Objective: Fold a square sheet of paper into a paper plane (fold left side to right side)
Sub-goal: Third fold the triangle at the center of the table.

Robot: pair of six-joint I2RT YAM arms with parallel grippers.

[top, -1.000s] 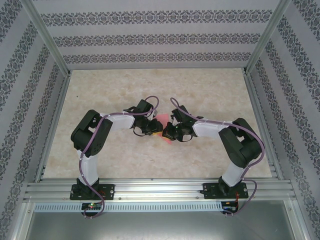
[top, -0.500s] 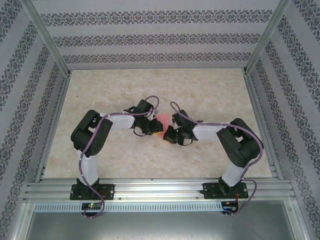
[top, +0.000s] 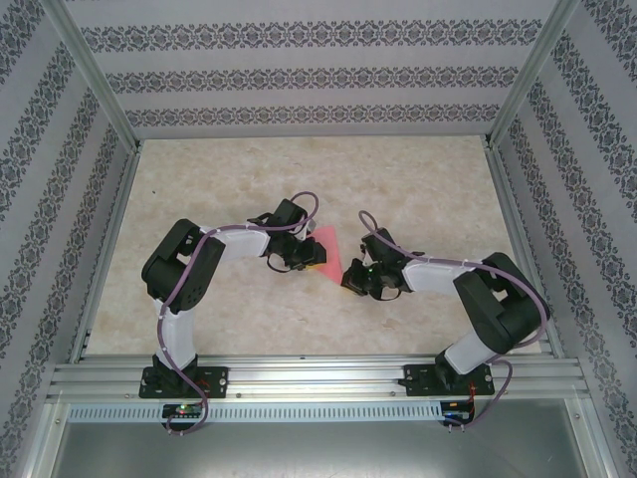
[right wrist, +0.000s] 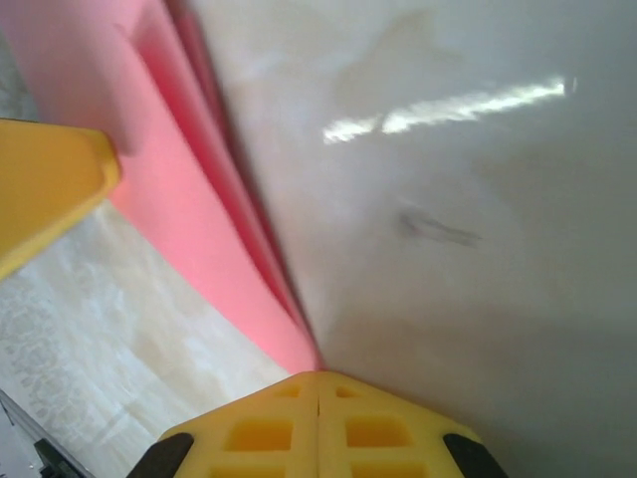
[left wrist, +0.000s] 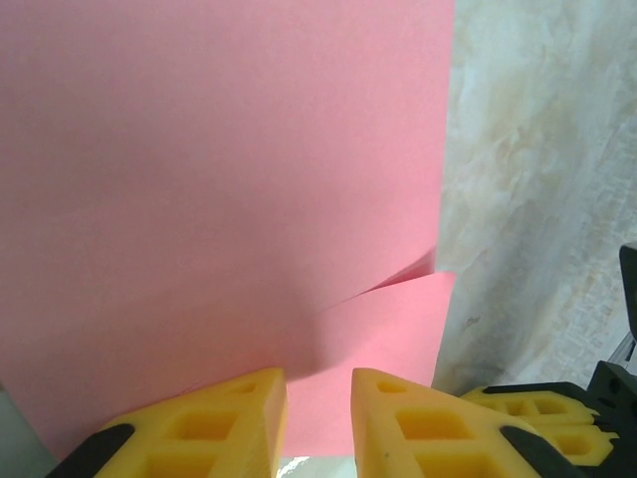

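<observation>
a: where's the paper [top: 326, 249]?
b: near the middle of the surface [top: 418, 179], between the two claws. it's pink and folded. the left wrist view shows a loose flap at its right edge.
a: and the left claw [top: 302, 261]?
b: it's right at the paper's left side. its yellow tips are spread a little at the sheet's near edge, and pink shows through the narrow gap. whether they bear down on the paper can't be told.
a: the right claw [top: 350, 281]?
b: it's pressed together with nothing between the tips, just beside the paper's near right corner. in its own wrist view the pink edge runs down to the closed tips, but contact can't be told.
a: is the sheet flat?
b: not wholly. that same view shows its layers gaping slightly along the fold.
</observation>
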